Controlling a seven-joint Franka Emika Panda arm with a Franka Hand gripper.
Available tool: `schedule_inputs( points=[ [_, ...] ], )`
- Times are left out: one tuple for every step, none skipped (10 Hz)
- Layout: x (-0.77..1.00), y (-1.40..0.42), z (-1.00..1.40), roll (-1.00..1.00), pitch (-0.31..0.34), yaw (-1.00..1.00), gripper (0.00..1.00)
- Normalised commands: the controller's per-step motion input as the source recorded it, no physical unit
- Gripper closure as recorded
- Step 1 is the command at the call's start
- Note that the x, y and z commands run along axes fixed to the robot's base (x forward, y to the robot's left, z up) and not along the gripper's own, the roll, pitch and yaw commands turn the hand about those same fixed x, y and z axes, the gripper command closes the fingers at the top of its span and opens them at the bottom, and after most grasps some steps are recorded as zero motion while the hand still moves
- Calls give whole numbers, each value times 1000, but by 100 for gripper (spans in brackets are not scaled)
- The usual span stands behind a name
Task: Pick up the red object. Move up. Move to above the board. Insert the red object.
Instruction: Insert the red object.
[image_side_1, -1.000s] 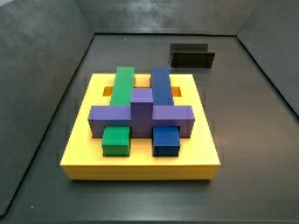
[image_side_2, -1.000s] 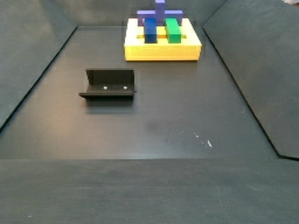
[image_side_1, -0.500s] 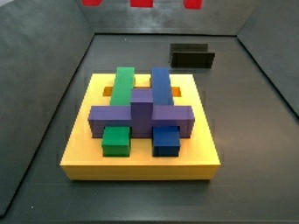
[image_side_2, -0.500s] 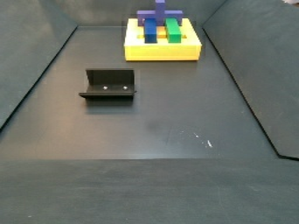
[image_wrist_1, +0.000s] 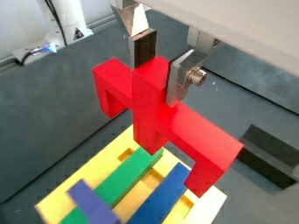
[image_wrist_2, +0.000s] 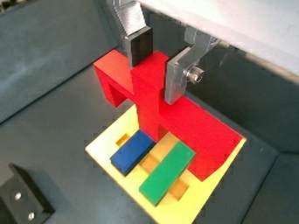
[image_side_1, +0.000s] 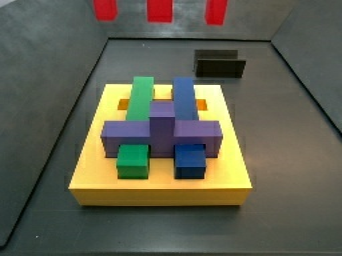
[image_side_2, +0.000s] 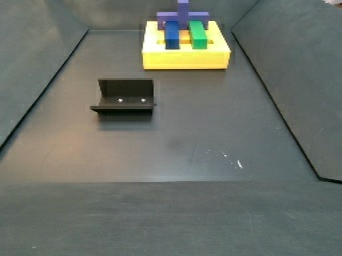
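My gripper (image_wrist_1: 162, 63) is shut on the central upright stub of the red object (image_wrist_1: 176, 131), one finger on each side; both wrist views show this (image_wrist_2: 158, 63). The red object (image_wrist_2: 152, 96) hangs high above the board (image_wrist_2: 107, 147), bar level, legs pointing down. In a side view only its three legs (image_side_1: 159, 9) show at the upper edge, beyond the far end of the yellow board (image_side_1: 160, 190). The board bears green (image_side_1: 140, 95), blue (image_side_1: 183, 95) and purple (image_side_1: 162, 128) blocks. The gripper itself is out of both side views.
The dark fixture (image_side_1: 221, 65) stands on the floor beyond the board, also seen in a side view (image_side_2: 124, 98) and in a wrist view (image_wrist_1: 274, 153). Grey walls enclose the floor. The board (image_side_2: 187, 58) sits at the near end.
The red object's legs have come down into the upper edge of a side view; one second ago they were out of view. The board and fixture have not moved.
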Motion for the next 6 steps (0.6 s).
schedule_inputs(
  points=[
    [-63, 0, -746, 281, -96, -49, 100],
    [-23, 0, -660, 140, -76, -29, 100],
    [0, 29, -674, -73, -63, 0, 100],
    [69, 0, -640, -27, -41, 0, 100],
    [0, 0, -406, -26, -39, 0, 100],
    [151, 0, -380, 0, -4, 0, 100]
  ],
)
